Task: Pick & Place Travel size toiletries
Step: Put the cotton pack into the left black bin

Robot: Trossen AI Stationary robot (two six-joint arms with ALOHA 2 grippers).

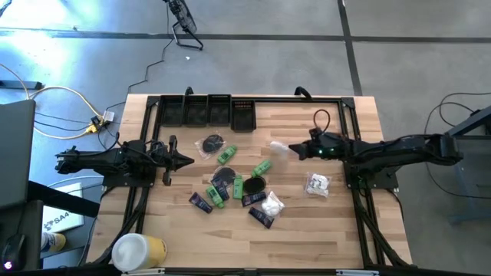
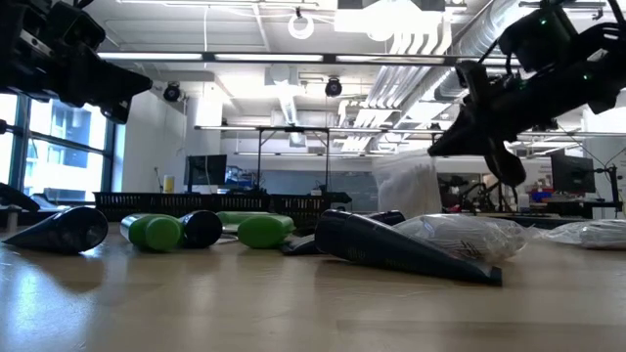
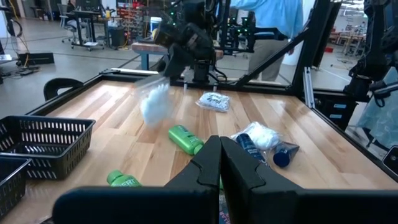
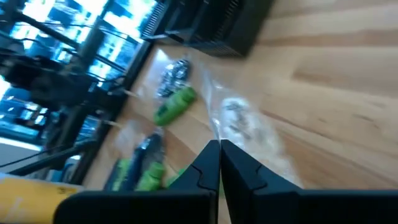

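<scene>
Pale wooden table [image 1: 322, 222], grey concrete floor [image 1: 414, 54], black baskets [image 1: 207, 111]

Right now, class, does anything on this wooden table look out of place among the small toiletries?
Yes: a large white-and-yellow cylinder stands upright at the near left table edge, dwarfing the small items. Also, the right hand holds a clear plastic-wrapped packet dangling above the table.

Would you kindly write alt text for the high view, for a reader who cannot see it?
The right pincer, shut, holds a clear plastic packet above a wooden table strewn with green bottles, dark sachets and black discs. The left pincer waits shut at the left.
</scene>
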